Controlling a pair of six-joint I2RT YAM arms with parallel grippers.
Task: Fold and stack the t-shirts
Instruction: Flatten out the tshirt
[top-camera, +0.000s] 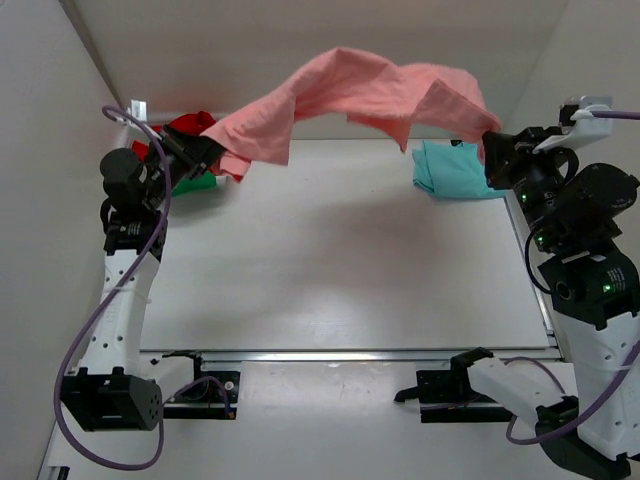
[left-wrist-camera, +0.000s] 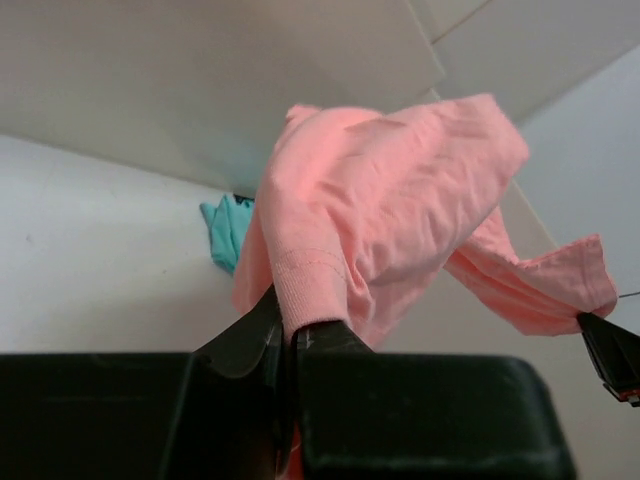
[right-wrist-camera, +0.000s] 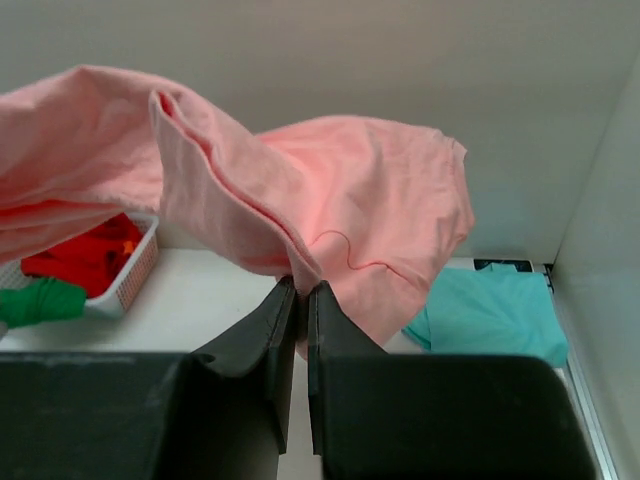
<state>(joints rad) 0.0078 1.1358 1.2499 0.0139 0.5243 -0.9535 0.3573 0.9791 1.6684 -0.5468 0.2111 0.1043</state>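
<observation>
High over the table (top-camera: 340, 260), the pink shirt (top-camera: 350, 95) hangs in the air, strung between both arms and drooping in loose folds along the far side. At the far left, the left gripper (left-wrist-camera: 285, 325) has its jaws pinched almost together on a stitched edge of the pink shirt, with cloth bunching up just above the fingers. On the right, the right gripper (right-wrist-camera: 302, 290) is clamped tight on a fold of the same shirt, only a sliver of gap between its fingers, and the rest of the cloth billows above and to both sides. Below that end, the teal shirt (top-camera: 455, 168) lies flat on the table at the far right. Far left, the basket (right-wrist-camera: 135, 275) holds the red shirt (right-wrist-camera: 85, 250), and the green shirt (right-wrist-camera: 40, 300) spills over its near rim.
</observation>
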